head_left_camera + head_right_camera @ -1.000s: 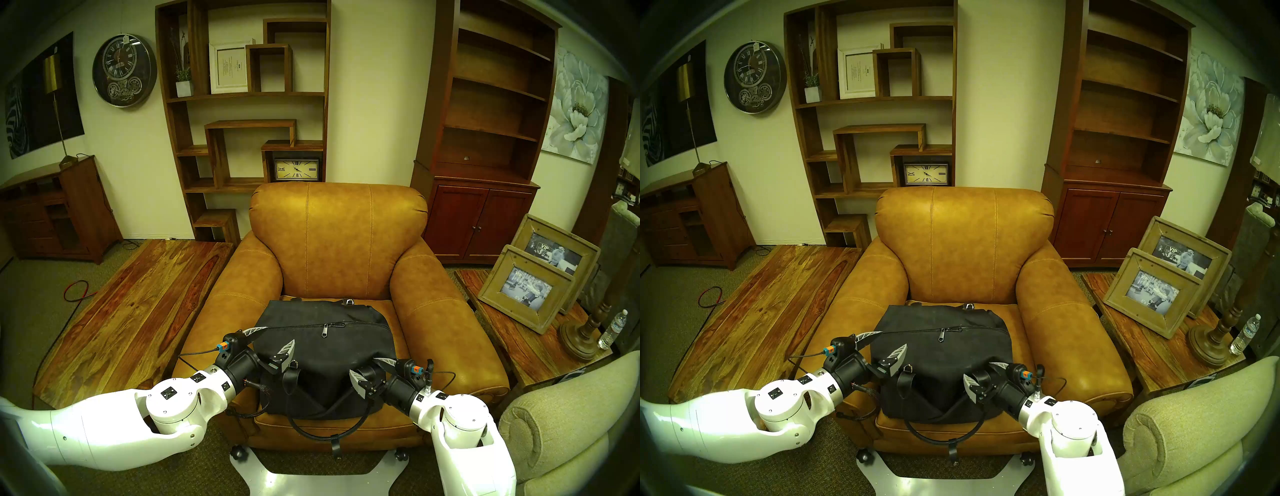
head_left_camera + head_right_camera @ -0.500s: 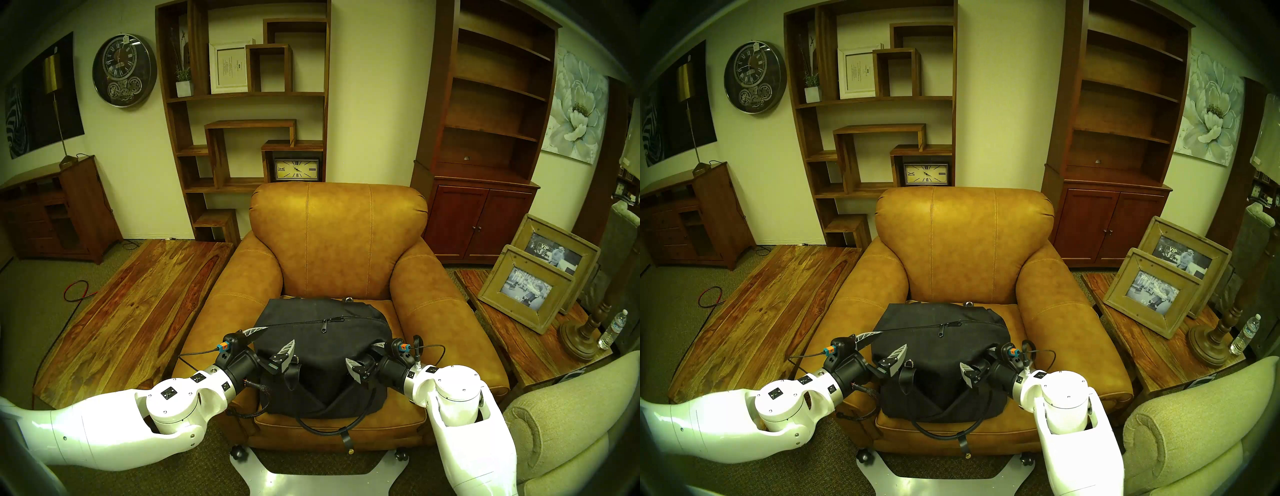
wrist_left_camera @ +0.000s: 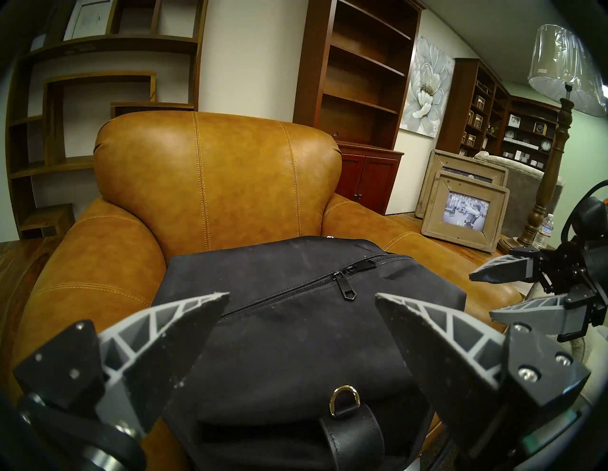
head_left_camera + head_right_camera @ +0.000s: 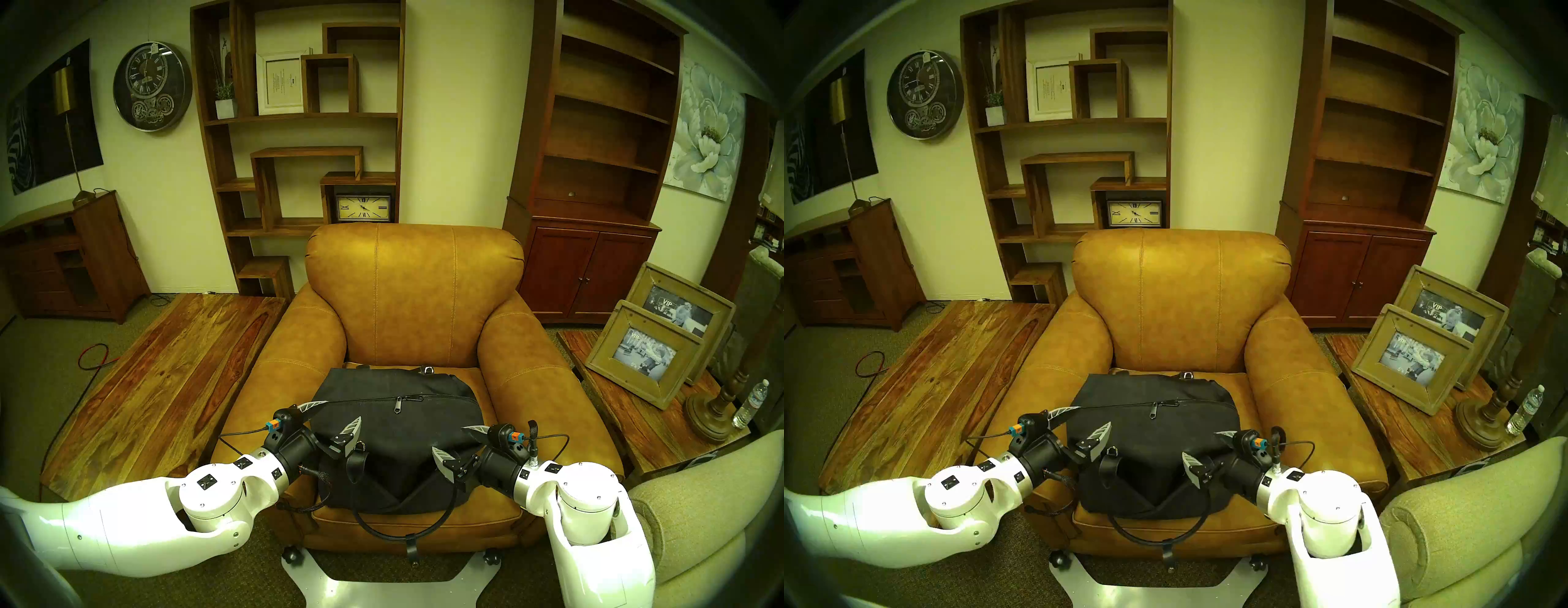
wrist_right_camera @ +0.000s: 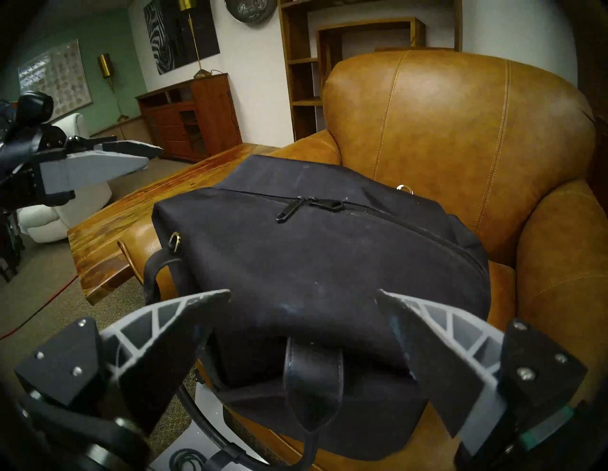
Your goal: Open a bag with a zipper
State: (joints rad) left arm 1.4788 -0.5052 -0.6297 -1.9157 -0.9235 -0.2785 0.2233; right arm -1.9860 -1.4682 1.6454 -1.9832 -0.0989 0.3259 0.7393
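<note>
You're in the approach step, nothing gripped yet. Left gripper and right gripper both spread wide, empty, at the near corners of the soft black fabric bag on the tan leather armchair. Beyond the fingertips, approx mid-bag, the small black metal pull tab hangs off the dark zipper. Next: pin the fabric w/ one gripper, pinch the tab w/ the other.
</note>
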